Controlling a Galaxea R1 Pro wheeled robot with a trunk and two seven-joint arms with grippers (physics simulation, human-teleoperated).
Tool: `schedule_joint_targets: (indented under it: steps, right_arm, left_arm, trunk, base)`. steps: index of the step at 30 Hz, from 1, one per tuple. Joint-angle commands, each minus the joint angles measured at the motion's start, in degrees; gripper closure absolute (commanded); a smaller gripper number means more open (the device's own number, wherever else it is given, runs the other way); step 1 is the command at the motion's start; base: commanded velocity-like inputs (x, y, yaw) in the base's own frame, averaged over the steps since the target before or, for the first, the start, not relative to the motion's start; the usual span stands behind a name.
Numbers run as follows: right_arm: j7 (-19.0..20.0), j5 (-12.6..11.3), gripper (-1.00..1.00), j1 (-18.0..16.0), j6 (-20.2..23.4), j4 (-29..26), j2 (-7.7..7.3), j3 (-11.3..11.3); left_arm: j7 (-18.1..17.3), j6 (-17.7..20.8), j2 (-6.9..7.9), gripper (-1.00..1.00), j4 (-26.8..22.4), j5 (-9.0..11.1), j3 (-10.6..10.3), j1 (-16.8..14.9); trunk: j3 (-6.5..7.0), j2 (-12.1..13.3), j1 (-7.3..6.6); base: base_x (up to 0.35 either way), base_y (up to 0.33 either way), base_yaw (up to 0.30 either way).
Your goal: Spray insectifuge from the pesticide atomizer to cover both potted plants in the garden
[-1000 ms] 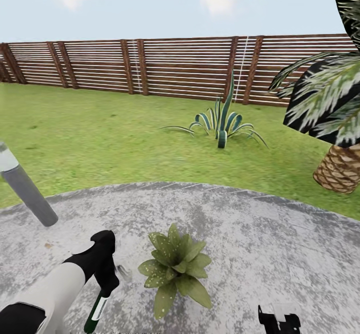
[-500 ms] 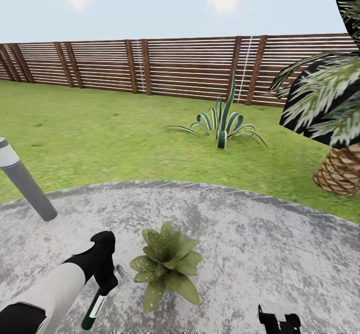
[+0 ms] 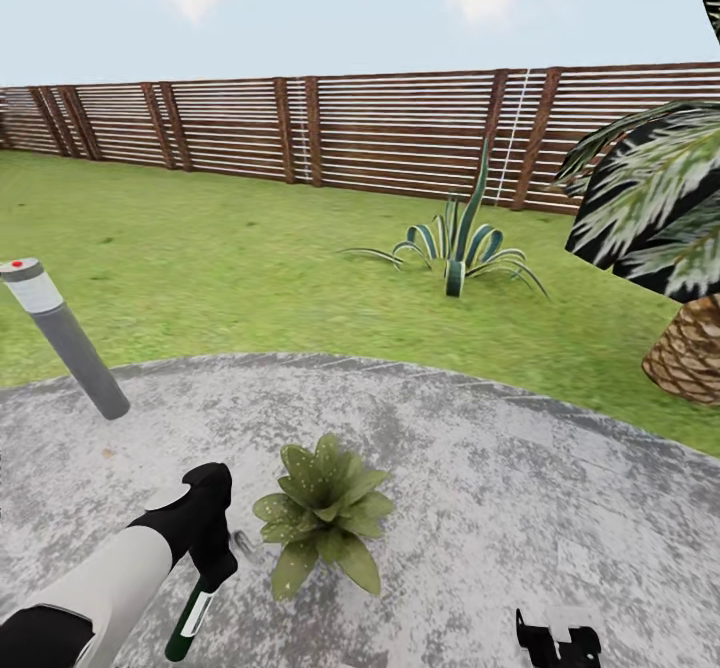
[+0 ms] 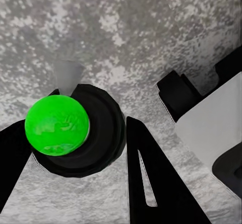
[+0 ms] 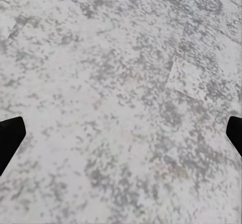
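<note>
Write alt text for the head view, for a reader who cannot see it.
The left gripper holds the atomizer low over round grey paving, beside a small speckled-leaf potted plant. Behind lie lawn, a striped curling-leaf plant, a grey post, a palm and a slat fence. The right gripper shows at the bottom edge.

The head camera looks forward and down from above over the round grey paving (image 3: 520,468) toward the lawn (image 3: 250,258) and slat fence (image 3: 400,133). The left wrist camera sits close behind the left claw (image 4: 75,148), facing down at that paving. The right wrist camera looks down between the right claw (image 5: 121,133) tips at the same paving.
</note>
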Motion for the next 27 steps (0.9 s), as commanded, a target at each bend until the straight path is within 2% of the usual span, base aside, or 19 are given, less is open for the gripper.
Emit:
schedule_joint_targets:
  steps: [1,6,14,20,22,27]
  right_arm:
    - [-0.16,0.61,-1.00,-0.03,-0.15,0.03,0.01,-0.44]
    - [-0.16,0.61,-1.00,-0.03,-0.15,0.04,0.01,-0.44]
    - [-0.16,0.61,-1.00,-0.03,-0.15,0.01,0.01,-0.44]
    - [-0.16,0.61,-1.00,-0.03,-0.15,0.01,0.01,-0.44]
    - [-0.16,0.61,-1.00,-0.03,-0.15,0.02,0.06,-0.44]
    - [-0.16,0.61,-1.00,-0.03,-0.15,0.01,0.01,-0.44]
  left_arm:
    - [-0.53,0.42,0.03,1.00,-0.09,-0.31,-0.23,-0.01]
    - [-0.53,0.42,0.03,1.00,-0.17,-0.37,-0.23,1.31]
    - [-0.53,0.42,0.03,1.00,-0.29,-0.37,-0.16,1.32]
    - [-0.53,0.42,0.03,1.00,-0.35,-0.10,-0.14,1.32]
    - [-0.53,0.42,0.11,1.00,-0.23,0.73,-0.01,1.32]
    - [-0.53,0.42,0.20,1.00,-0.11,0.77,0.12,1.39]
  trunk:
    - [-0.07,-0.02,0.00]
    - [-0.08,-0.02,0.00]
    - [-0.08,-0.02,0.00]
    - [-0.16,-0.02,0.00]
    - [-0.17,-0.02,0.00]
    - [-0.17,-0.02,0.00]
  base:
    - [0.099,-0.186,0.083]
    - [0.012,-0.022,0.019]
    - [0.000,-0.005,0.258]
    - [-0.055,-0.223,0.257]
    - [-0.055,-0.161,0.031]
    - [-0.003,-0.011,0.001]
